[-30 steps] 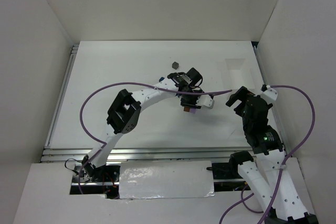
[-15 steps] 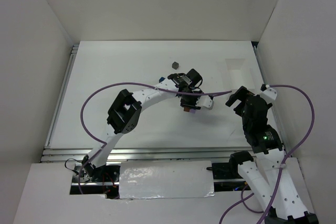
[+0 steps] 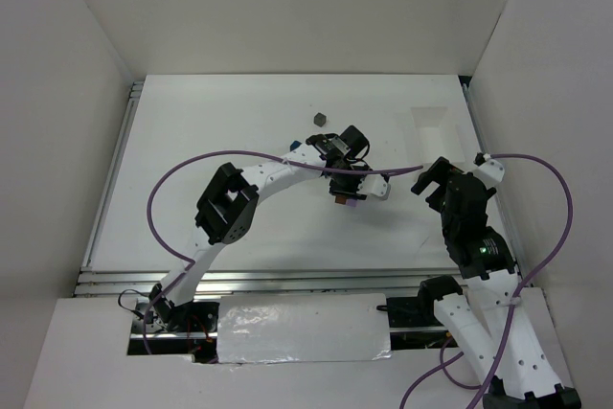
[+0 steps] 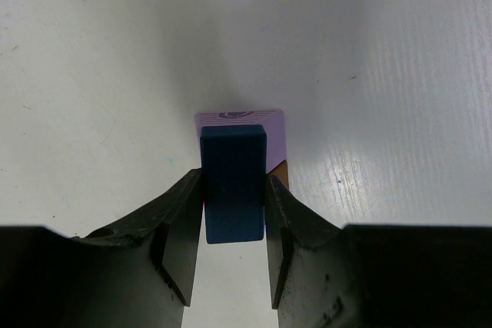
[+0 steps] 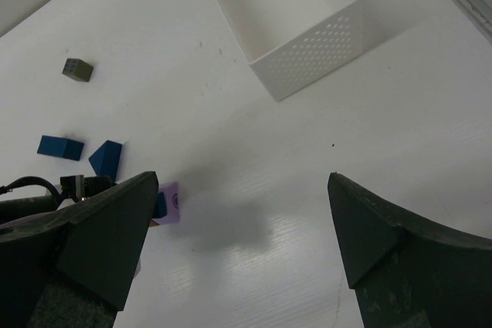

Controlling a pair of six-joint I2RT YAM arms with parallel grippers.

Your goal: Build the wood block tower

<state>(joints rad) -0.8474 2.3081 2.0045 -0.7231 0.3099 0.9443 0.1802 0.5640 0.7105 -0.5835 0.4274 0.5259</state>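
The tower (image 4: 240,124) so far is a lavender block with a brown-orange piece (image 4: 280,173) tucked against its left edge. It stands near the middle of the desk (image 3: 211,141), right under the left arm's wrist. A blue block (image 4: 233,182) sits straight over it, clenched by its two long sides in the left claw (image 4: 233,190). The block's long axis runs along the fingers, pointing away from the wrist. It lines up with the lavender block below and covers the middle of that block's near edge. Whether the two are already touching cannot be told from these views.

The coming move looks like a straight drop and release, so what matters is that the blue block is centred over the base, not off toward the orange side. The left arm is the nearer one by far.

The right claw (image 5: 242,182) hangs well apart to the right with its fingers spread wide, grasping nothing. In its view are two loose blue pieces (image 5: 60,147) beside the tower, a grey block (image 3: 318,118) farther back, and a white perforated tray (image 5: 307,44) at the top.

Compared with a second ago almost nothing differs. Both arms sit in the same places, and the left claw has kept its grip over the stack.
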